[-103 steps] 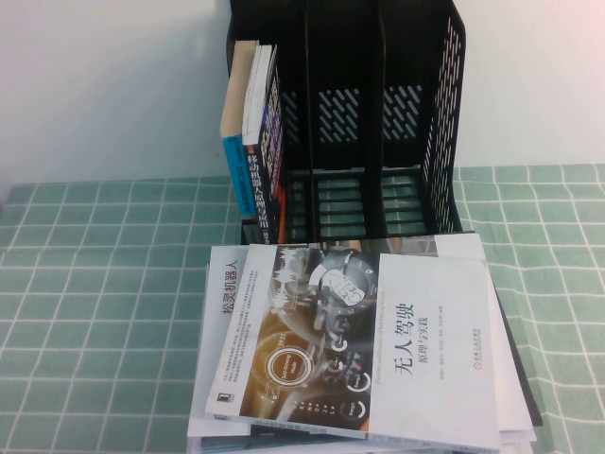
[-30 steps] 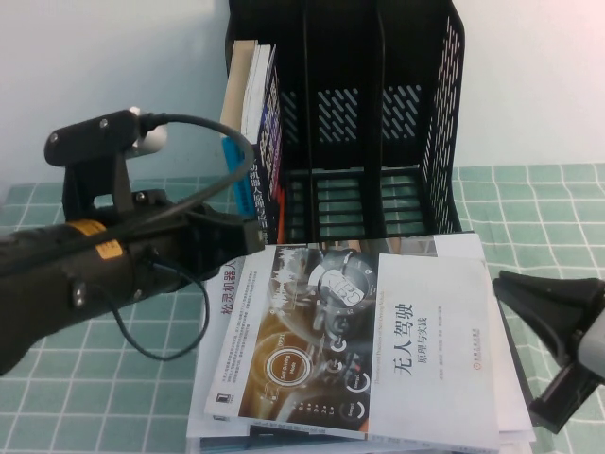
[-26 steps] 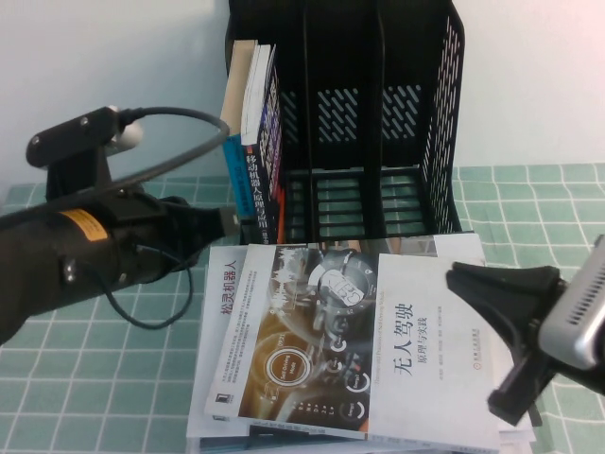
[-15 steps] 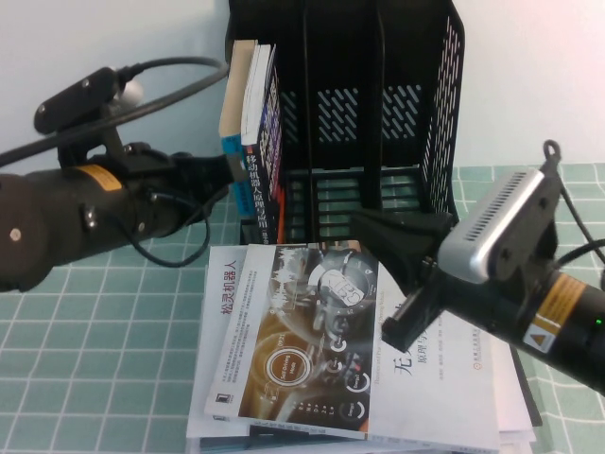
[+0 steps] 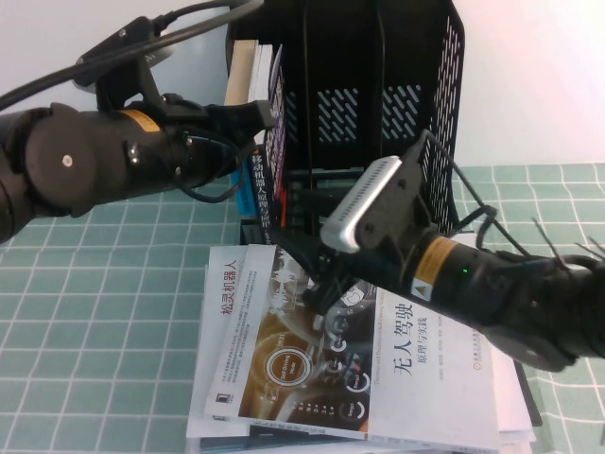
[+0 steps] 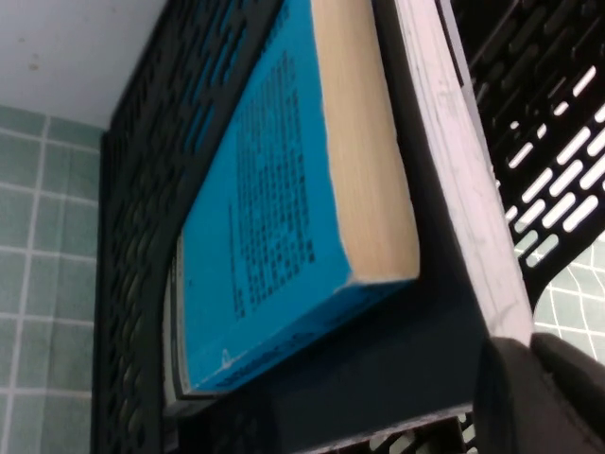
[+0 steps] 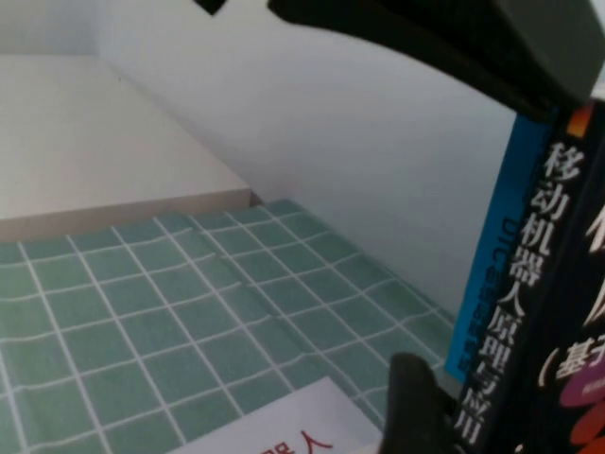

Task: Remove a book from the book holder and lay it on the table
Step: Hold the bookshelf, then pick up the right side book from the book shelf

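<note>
both tools, left (image 5: 267, 113) and right (image 5: 307, 270), reach the book holder (image 5: 416, 113).

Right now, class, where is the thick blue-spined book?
In the high view the blue-spined book stands upright in the leftmost slot of the book holder, at the table's far side, mostly hidden behind the left gripper, with other upright books on its right.

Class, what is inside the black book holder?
The book holder has upright books in its leftmost slot, near the left gripper. The other slots look empty; the right gripper hides their fronts.
</note>
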Tool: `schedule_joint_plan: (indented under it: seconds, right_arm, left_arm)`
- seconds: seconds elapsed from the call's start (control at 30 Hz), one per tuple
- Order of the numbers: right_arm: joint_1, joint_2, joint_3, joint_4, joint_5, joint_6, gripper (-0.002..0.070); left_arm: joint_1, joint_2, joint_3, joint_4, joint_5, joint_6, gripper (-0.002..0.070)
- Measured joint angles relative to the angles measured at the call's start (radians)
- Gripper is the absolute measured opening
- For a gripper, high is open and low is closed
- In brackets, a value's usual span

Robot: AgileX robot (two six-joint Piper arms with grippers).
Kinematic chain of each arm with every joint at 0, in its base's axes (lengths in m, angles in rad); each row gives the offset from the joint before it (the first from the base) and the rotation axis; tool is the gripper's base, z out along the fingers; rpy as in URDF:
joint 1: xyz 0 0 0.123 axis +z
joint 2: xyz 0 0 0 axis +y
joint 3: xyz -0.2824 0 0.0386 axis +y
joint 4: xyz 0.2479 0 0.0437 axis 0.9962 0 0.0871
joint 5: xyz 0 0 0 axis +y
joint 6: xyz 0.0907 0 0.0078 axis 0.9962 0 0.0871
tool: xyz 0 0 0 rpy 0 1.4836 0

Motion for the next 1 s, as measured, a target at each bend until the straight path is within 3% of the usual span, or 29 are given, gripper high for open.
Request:
schedule_joint_plan:
  seconds: [0.63, 0.73, 0.9, 1.0]
  right_arm:
    - [0.003, 0.222, -0.245, 0.174, -0.007, 0.082, 0.0421]
    - [0.005, 0.228, -0.247, 0.181, -0.019, 0.058, 0.0351]
    - [0.005, 0.228, -0.249, 0.206, -0.033, 0.038, 0.0130]
    - [0.001, 0.228, -0.249, 0.213, -0.046, 0.036, 0.0134]
  left_arm:
    - [0.000, 0.018, -0.008, -0.161, 0.037, 0.154, -0.0002]
    - [0.000, 0.020, -0.008, -0.161, 0.060, 0.177, -0.0002]
    - [0.000, 0.028, -0.008, -0.161, 0.099, 0.201, -0.0003]
    - [0.000, 0.028, -0.008, -0.159, 0.118, 0.211, -0.0003]
